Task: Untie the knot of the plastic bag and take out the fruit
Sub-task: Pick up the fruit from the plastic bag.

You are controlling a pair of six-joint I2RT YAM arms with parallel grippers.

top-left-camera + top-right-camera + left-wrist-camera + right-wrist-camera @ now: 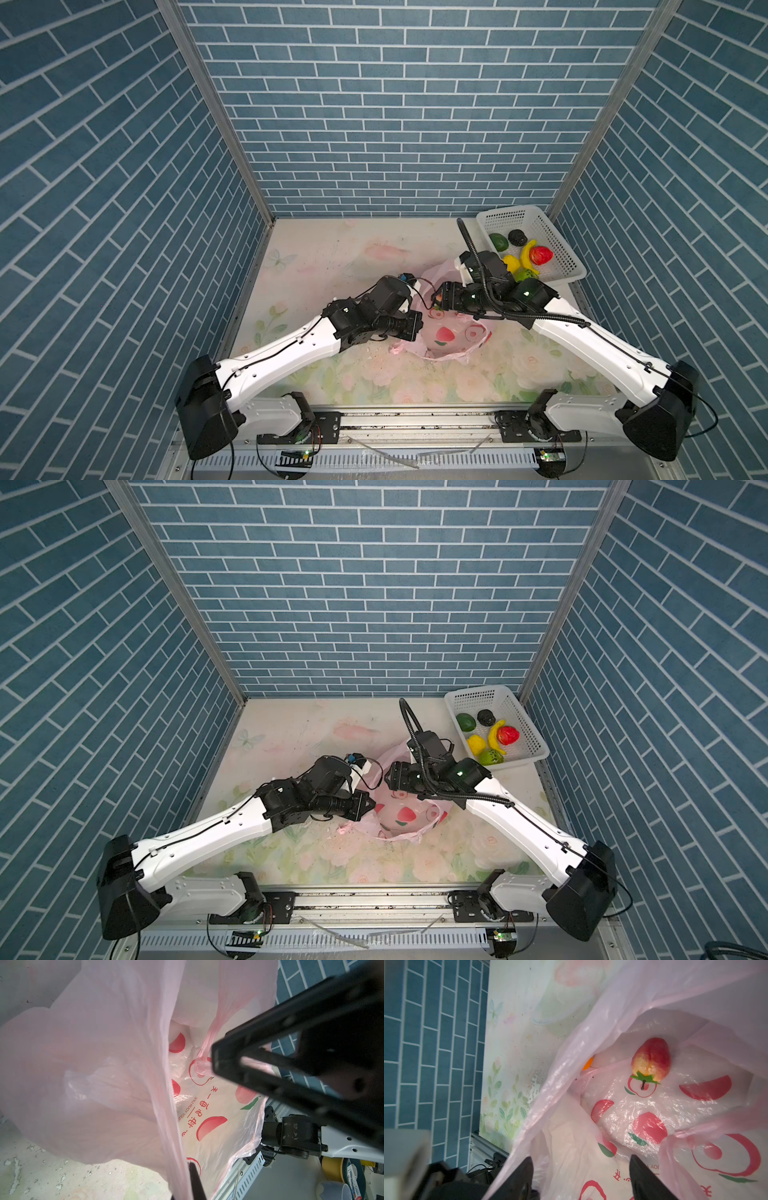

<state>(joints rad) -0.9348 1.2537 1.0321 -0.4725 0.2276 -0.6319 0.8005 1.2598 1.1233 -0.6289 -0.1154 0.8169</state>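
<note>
The pale-pink plastic bag lies mid-table with its mouth gaping open; the knot is out of view. My left gripper is shut on the bag's left rim, holding the film taut; it also shows in a top view. My right gripper is open at the bag's mouth, its fingers spread, with only pink film between them. Inside the bag lies one fruit, a red-and-yellow strawberry with a green stalk, beyond the fingertips. An orange bit peeks from behind the rim.
A white perforated basket stands at the back right. It holds a banana, a red strawberry, a lemon, two green fruits and a dark round one. Blue brick walls close in three sides.
</note>
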